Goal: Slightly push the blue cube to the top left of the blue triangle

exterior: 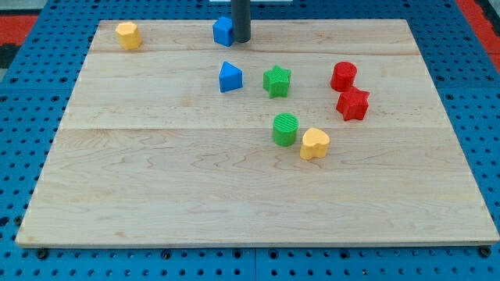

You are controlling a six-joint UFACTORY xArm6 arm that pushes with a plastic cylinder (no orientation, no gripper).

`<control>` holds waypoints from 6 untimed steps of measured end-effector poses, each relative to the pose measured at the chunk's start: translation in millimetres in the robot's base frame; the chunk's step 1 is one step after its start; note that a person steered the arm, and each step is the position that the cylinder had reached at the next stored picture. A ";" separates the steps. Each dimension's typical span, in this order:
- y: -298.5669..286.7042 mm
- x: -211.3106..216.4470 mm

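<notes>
Rod was dark grey, straight, round in section, smooth, plain matte finish. Upper part ran out of view's top. My tip was blunt, flat-ended, same dark colour as shaft.

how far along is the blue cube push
Done: my tip has reached the blue cube and sits against its right side, near the view's top. In hand: the cube lies almost straight above the blue triangle. Left: a slight nudge toward the view's left, so it ends up top left.
</notes>
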State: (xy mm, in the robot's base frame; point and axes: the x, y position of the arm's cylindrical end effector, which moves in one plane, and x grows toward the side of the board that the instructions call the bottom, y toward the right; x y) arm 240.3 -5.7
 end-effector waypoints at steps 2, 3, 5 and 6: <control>3.6 -44.9; -39.7 -28.3; 85.3 -7.0; 147.9 23.5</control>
